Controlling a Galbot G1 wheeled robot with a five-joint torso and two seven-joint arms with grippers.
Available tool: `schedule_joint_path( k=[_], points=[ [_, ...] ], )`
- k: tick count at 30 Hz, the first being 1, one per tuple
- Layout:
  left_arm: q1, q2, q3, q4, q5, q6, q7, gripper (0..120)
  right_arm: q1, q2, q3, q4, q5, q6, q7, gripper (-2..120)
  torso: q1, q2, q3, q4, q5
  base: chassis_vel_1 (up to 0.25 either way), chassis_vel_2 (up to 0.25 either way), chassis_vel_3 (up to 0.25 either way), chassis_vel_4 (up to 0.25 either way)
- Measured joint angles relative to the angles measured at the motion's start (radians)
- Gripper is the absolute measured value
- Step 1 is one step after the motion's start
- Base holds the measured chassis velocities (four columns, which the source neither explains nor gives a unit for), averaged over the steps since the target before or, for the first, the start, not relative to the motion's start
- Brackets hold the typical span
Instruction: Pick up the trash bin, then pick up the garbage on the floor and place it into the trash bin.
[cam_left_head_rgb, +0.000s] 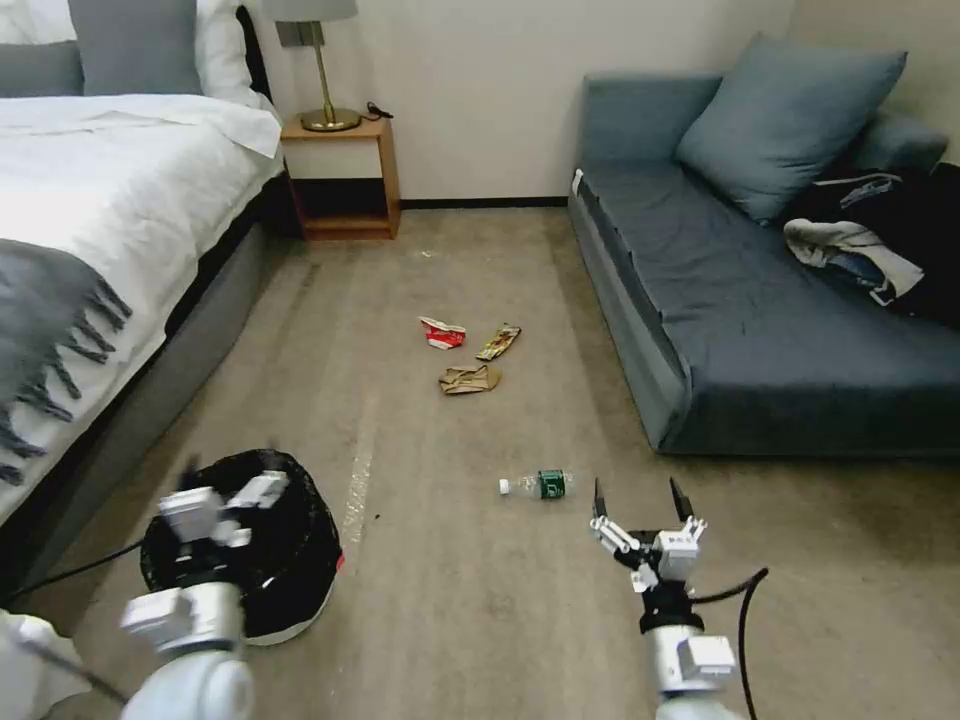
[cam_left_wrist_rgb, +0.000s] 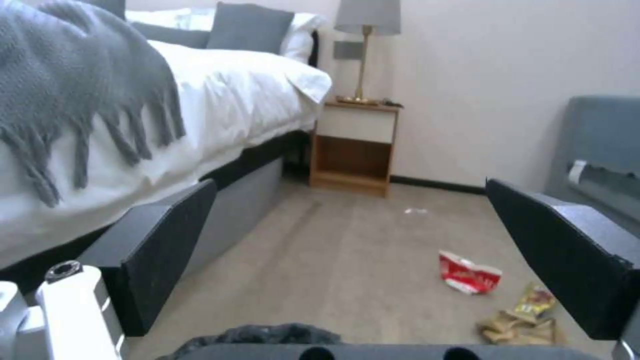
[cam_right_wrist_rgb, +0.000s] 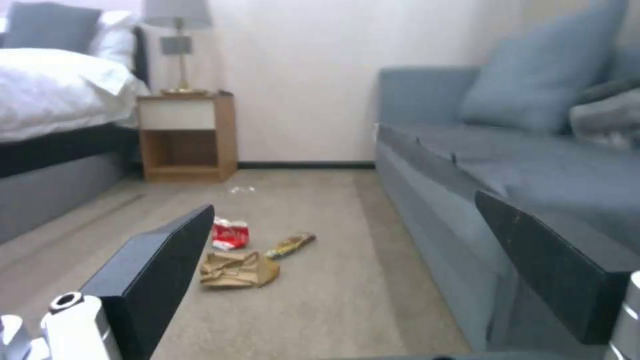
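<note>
While the bed (cam_left_head_rgb: 110, 190) runs along the floor's left edge, the left tool (cam_left_head_rgb: 225, 500) hangs over the trash bin (cam_left_head_rgb: 290, 560), fingers (cam_left_wrist_rgb: 160, 250) spread apart and holding nothing. That black-lined bin stands on the carpet near the bed's foot. Farther right, toward the room's middle, lie the crushed red-and-white carton (cam_left_head_rgb: 443, 333), the crumpled brown paper (cam_left_head_rgb: 470, 379) just beside it and the gold-brown snack wrapper (cam_left_head_rgb: 498, 342). A clear plastic bottle (cam_left_head_rgb: 538, 485) lies nearer the robot. Just to the right of it hovers the right tool (cam_left_head_rgb: 641, 508), fingers wide apart, empty. A blue sofa (cam_left_head_rgb: 760, 330) lines the floor's right edge.
</note>
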Motion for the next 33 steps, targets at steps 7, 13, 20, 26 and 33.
schedule_joint_path(
  k=[7, 13, 20, 26, 33],
  points=[
    [0.005, 0.001, 0.004, 0.009, 0.047, 0.002, 0.026, 100, 0.064, -0.012, 0.064, -0.040, -0.101, 0.040, -0.025, 100, 0.000, 0.000, 0.000, -0.0002, 0.0000, 0.000, 0.000, 0.000, 0.000],
    [0.017, 0.011, 0.012, 0.000, 0.066, 0.013, 0.067, 100, 0.097, -0.042, 0.071, -0.018, -0.075, -0.028, 0.002, 100, 0.000, 0.000, 0.000, -0.0002, 0.0002, 0.000, 0.000, 0.000, 0.000],
    [0.015, 0.023, 0.015, -0.058, 0.063, 0.136, 0.045, 100, 0.071, -0.076, 0.010, 0.135, 0.197, -0.310, -0.027, 100, 0.000, 0.000, 0.000, -0.0001, -0.0001, 0.000, 0.000, 0.000, 0.000],
    [-0.039, 0.055, -0.009, -0.157, -0.039, 0.487, -0.232, 100, 0.059, -0.100, 0.043, 0.181, 0.085, -0.380, -0.132, 100, 0.000, 0.000, 0.000, -0.0002, 0.0002, 0.000, 0.000, 0.000, 0.000],
    [-0.097, 0.102, -0.047, -0.127, -0.356, 0.669, -0.472, 100, 0.050, -0.100, 0.050, 0.171, 0.032, -0.361, -0.151, 100, 0.000, 0.000, 0.000, -0.0003, 0.0000, 0.000, 0.000, 0.000, 0.000]
  ],
)
